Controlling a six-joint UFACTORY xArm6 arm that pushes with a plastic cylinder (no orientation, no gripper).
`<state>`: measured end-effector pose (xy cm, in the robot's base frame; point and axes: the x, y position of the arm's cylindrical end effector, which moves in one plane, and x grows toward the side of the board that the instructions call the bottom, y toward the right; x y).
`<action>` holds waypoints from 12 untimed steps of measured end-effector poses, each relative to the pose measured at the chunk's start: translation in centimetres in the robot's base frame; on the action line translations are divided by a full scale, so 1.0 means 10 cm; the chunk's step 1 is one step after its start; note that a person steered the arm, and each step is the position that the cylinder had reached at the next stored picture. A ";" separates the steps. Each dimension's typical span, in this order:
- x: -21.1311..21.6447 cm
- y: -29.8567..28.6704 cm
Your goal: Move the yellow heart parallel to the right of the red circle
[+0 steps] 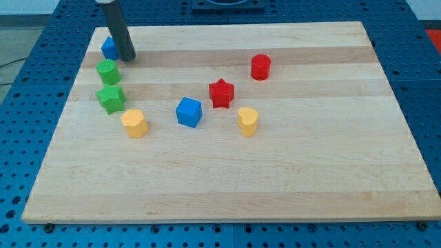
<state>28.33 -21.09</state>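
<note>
Setting: a pale wooden board (227,186) is lying on a blue perforated table (34,83) and filling most of the frame.
Arm: a straight dark rod is coming down from the top edge at the upper left; it is my right gripper, and it is holding nothing.
My tip (128,58): it is resting on the board in the upper left, touching or just beside the right side of a blue block; contact cannot be told for certain.
Blue block at upper left (108,48): it is sitting partly hidden behind the rod, its shape unclear.
Green blocks: a rounded green block (107,71) is sitting just below the tip, and a green star (110,98) is sitting just below that one, near the board's left edge.
Yellow heart (248,121): it is sitting right of centre, below and slightly left of the red circle, well apart from it and far from the tip.
Red circle (260,67): a short red cylinder is standing in the upper right-centre of the frame.
Red star (221,93): it is sitting between the red circle and the yellow heart, a little to their left.
Blue cube (189,111): it is sitting near the centre, left of the yellow heart.
Second yellow block (134,123): it is sitting in the left-centre, below and right of the green star, its shape a hexagon.
</note>
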 end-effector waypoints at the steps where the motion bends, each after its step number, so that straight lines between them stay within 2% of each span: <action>1: -0.09 -0.03; 2: -0.03 0.23; 4: 0.01 2.93; 5: 0.71 3.42; 6: 1.15 3.58; 8: 1.27 3.40; 9: 1.28 2.72; 10: 1.44 2.30; 11: 2.07 2.30; 12: 2.48 2.25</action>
<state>53.08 1.37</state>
